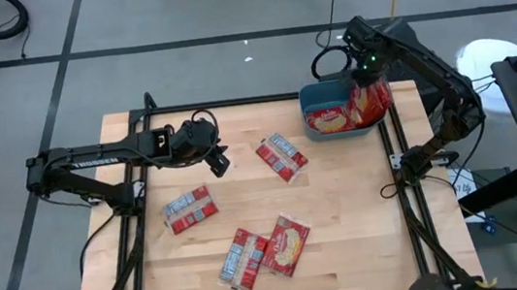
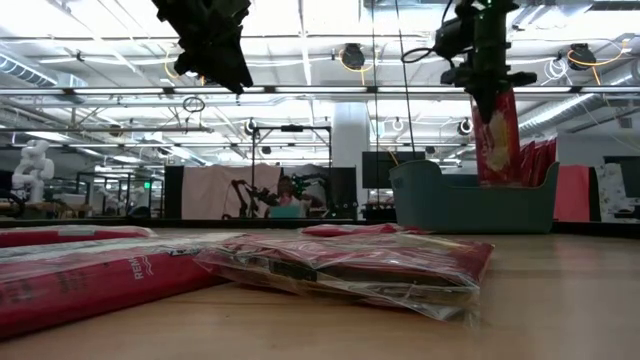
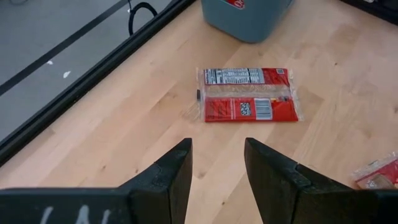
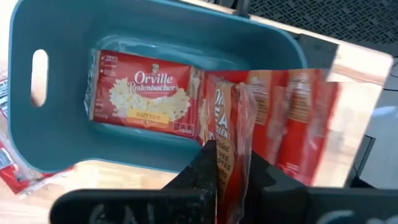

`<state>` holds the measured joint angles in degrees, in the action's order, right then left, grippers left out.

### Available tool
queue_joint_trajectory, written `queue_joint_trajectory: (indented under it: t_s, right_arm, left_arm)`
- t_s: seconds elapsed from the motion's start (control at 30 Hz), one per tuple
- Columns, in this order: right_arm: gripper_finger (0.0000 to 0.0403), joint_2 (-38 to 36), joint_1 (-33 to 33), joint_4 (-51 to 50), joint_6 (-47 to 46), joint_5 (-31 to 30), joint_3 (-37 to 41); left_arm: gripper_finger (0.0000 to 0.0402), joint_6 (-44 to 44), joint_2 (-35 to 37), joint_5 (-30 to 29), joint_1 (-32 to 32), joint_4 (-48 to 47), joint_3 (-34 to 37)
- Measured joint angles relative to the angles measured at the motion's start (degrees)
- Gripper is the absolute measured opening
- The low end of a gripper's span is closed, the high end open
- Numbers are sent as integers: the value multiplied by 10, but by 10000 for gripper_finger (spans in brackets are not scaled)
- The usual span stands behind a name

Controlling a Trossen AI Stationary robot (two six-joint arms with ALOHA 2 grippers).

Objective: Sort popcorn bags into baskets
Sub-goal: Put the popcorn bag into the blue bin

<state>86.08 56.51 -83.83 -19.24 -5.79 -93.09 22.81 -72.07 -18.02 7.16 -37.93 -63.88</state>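
Popcorn bag [image 4: 231,134] pinched upright in right hand [image 4: 231,163] over teal basket [image 1: 316,129] at 1 o'clock; left hand [image 3: 217,163] half-open, empty, above desk [image 1: 348,242].

1. A robotics lab or large workshop hall.
2. Exposed ceiling pipes and strip lights [image 2: 300,95] run overhead.
3. Other robot rigs [image 2: 250,190] stand beyond the table.
4. Grey floor [image 1: 223,3] carries taped lines and loose cables.

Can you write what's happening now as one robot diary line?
right pincer: shut on flat red popcorn bag over teal plastic bin | left pincer: open, empty
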Motion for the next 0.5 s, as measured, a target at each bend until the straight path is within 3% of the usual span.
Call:
queue_joint_trajectory:
  t_s: [0.5]
  right_arm:
    - [15,0,-13,69,-11,1,79]
  left_arm:
    - [149,0,0,0,0,0,0]
